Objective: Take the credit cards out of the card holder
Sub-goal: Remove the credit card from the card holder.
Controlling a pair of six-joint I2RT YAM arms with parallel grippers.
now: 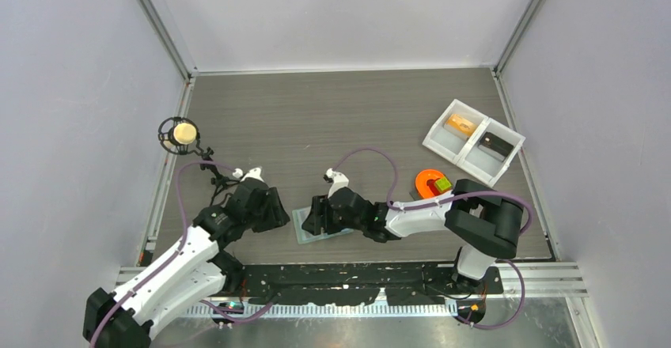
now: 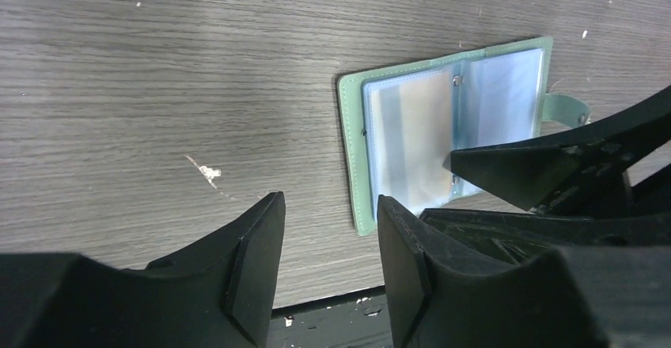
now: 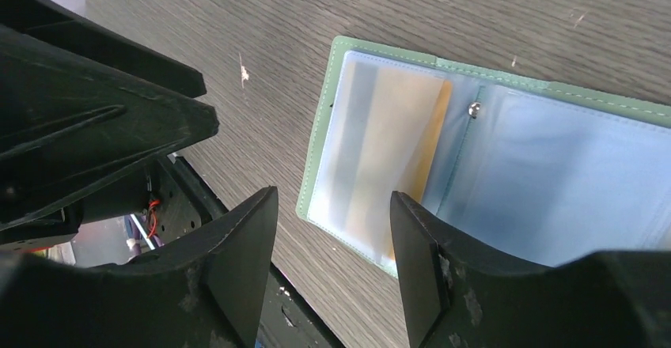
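Observation:
The card holder [image 2: 352,150] lies open and flat near the table's front edge, sage-green cover down and pale blue pockets up. It also shows in the right wrist view [image 3: 554,158] and, partly covered, in the top view [image 1: 304,232]. An orange-and-beige card [image 3: 399,146] sits in its left clear pocket. My right gripper [image 3: 331,196] is open just above the holder's near-left corner, one finger over the card pocket, holding nothing. My left gripper [image 2: 328,202] is open and empty just left of the holder, over bare table. The two grippers almost meet [image 1: 294,215].
A white two-compartment tray [image 1: 475,144] with an orange and a black item stands at the back right. A round orange dish with a green block lies by the right arm. A black ring stand with a pale ball [image 1: 183,134] stands at the left.

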